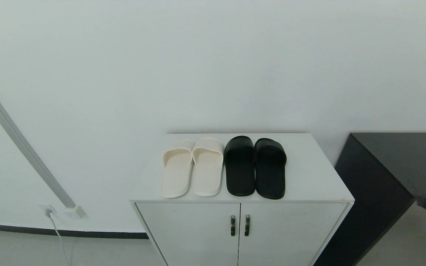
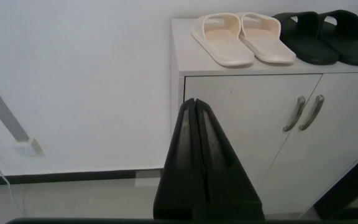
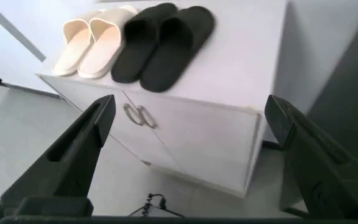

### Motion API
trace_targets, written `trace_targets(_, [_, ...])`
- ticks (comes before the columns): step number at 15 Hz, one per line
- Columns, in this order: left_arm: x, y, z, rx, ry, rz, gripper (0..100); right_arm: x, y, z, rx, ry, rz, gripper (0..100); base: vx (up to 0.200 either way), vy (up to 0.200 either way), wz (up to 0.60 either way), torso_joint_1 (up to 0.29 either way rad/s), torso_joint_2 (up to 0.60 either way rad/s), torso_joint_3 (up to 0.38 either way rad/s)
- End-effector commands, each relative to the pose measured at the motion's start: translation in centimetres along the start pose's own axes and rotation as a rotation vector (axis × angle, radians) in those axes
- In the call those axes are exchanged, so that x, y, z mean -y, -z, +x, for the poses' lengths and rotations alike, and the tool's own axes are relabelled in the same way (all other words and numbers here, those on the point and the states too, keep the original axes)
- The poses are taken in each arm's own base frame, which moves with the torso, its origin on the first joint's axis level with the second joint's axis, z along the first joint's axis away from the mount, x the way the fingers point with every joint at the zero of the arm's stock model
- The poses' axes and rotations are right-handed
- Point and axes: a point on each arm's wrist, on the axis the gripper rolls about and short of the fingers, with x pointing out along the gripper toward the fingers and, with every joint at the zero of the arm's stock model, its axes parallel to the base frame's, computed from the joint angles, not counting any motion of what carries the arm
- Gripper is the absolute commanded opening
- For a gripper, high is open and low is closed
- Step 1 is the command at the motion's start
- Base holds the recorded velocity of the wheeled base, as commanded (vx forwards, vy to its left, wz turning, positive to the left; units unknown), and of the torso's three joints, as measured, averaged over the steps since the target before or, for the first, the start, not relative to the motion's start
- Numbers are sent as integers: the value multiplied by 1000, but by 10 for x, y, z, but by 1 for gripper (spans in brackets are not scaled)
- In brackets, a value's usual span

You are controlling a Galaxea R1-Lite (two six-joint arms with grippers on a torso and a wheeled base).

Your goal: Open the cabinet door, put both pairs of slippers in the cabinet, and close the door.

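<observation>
Head view sets the white cabinet (image 1: 309, 177) in the lower centre of the frame with both doors shut. The cream slippers (image 1: 192, 168) and the black slippers (image 1: 255, 168) stand side by side on its top, toes toward the wall, the two pairs close against each other. Nothing of the task looks done, so the step in hand is most likely opening a door. The left handle (image 1: 233, 225) and the right handle (image 1: 247, 224) are slim upright bars, just beside each other at the centre seam. Left wrist view shows the left hand (image 2: 195, 106) with its fingers pressed together, facing the cabinet front and apart from it. Right wrist view shows the right hand (image 3: 190, 106) spread wide, also well short of the doors. The spread hand seems the readier one; the other would need to part its fingers first. Because the handles are so near, the fingers should straddle one bar only, square to it, and pinch before pulling. The pull should follow an arc about the door's outer edge, not a straight line. A black table (image 1: 383, 173) at the right of the frame stands just beside the cabinet, which may crowd the right door's swing.
</observation>
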Motion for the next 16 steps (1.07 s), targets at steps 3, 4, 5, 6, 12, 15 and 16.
trace_targets(3, [0,0,0,-1,0,-1,0,-83,-5,113,-84,-44,-26,100,0,0,0,0,0,0])
trace_targets(4, [0,0,0,-1,0,-1,0,-89,-2,125,-79,-26,-29,100,0,0,0,0,0,0])
trace_targets(5, [0,0,0,-1,0,-1,0,-104,3,155,-51,14,-29,100,0,0,0,0,0,0])
trace_targets(6, [0,0,0,-1,0,-1,0,-111,5,171,-37,34,-28,100,0,0,0,0,0,0])
trace_targets(12, [0,0,0,-1,0,-2,0,-141,16,274,42,212,-15,100,0,0,0,0,0,0])
trace_targets(15, [0,0,0,-1,0,-2,0,-135,23,311,50,288,-14,100,0,0,0,0,0,0])
trace_targets(16, [0,0,0,-1,0,-2,0,-134,25,317,43,296,-17,100,0,0,0,0,0,0])
